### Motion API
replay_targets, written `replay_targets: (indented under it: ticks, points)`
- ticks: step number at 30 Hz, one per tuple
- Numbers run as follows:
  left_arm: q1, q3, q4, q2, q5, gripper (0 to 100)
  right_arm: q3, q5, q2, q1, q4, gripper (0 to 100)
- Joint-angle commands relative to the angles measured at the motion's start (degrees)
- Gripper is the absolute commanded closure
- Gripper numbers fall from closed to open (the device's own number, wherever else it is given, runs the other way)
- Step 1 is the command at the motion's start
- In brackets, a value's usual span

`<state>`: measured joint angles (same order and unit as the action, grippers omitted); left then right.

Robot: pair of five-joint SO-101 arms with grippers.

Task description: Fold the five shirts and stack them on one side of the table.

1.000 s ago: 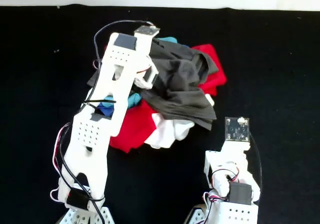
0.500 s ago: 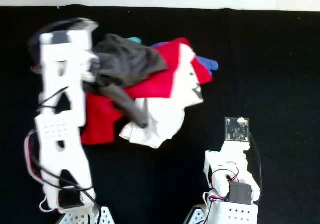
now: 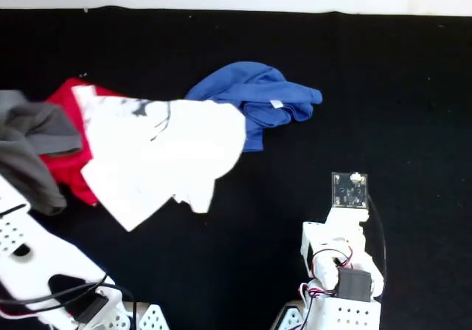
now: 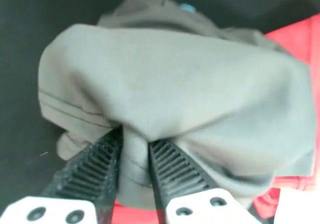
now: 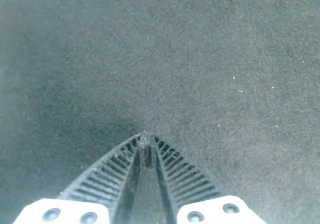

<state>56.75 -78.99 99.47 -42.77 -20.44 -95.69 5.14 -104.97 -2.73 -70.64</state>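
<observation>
Four shirts countable from high view, all on left half and middle of table (image 3: 398, 79). Blue shirt (image 3: 254, 97) crumpled by itself toward far edge, near middle, small white label facing up. White shirt (image 3: 155, 153) spread wide just beside it, one edge touching blue cloth, dark print near its far side. Red shirt (image 3: 70, 164) under white one, poking out along side nearest left edge. Grey shirt (image 3: 33, 149) bunched at left edge, draped over red, one dark fold hanging toward near side.

Left gripper (image 4: 134, 156) clenched on grey shirt: pinch of grey cloth squeezed between toothed fingers (image 4: 175, 171), rest of shirt ballooning beyond them. Red cloth touching grey bundle. Tiny teal scrap (image 4: 187, 7) past grey bundle; cannot tell what. Left arm (image 3: 40, 260) low at near-left corner.

Right gripper (image 5: 145, 143) clenched on nothing, tips touching, over bare black table. Right arm (image 3: 343, 256) tucked at near edge, right of middle, well apart from every shirt.
</observation>
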Motion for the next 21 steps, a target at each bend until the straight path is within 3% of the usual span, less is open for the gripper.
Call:
replay_targets:
  ticks: [1, 6, 10, 16, 21]
  points:
    - [5.05, -6.11, 0.18, 5.05, -1.49, 99, -7.60, -0.35, -0.22, 0.31, -0.22, 99.2]
    - [10.51, -17.01, -0.97, 5.05, -1.23, 99, -7.60, -0.35, -0.22, 0.31, -0.22, 99.2]
    - [12.62, -15.96, -5.80, 8.31, -1.14, 99, -7.60, -0.35, -0.22, 0.40, -0.22, 99.2]
    - [5.32, -15.87, 0.26, 6.90, -1.41, 99, -7.60, -0.62, -0.22, 0.40, -0.22, 99.2]
    - [-1.71, -15.87, 1.76, 2.86, -1.23, 80, -7.60, -0.35, -0.22, 0.40, 0.13, 99.0]
